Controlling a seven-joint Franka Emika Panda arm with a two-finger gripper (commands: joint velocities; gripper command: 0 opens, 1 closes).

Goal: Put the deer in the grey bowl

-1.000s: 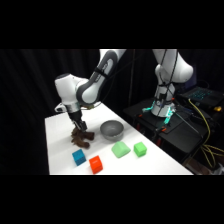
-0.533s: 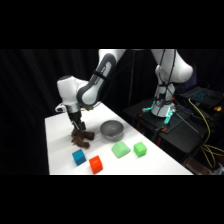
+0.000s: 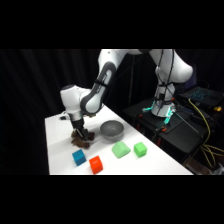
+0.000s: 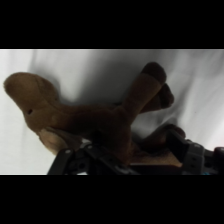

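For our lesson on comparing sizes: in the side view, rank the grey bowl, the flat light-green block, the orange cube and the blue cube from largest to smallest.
1. Grey bowl
2. Flat light-green block
3. Orange cube and blue cube: these look alike in size, and the orange one lies slightly nearer the camera, so they cannot be ranked.

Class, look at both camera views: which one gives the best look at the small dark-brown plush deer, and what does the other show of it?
The wrist view: the small dark-brown plush deer fills it, limbs distinct. The side view shows only a dark lump under the gripper, beside the round grey metallic bowl.
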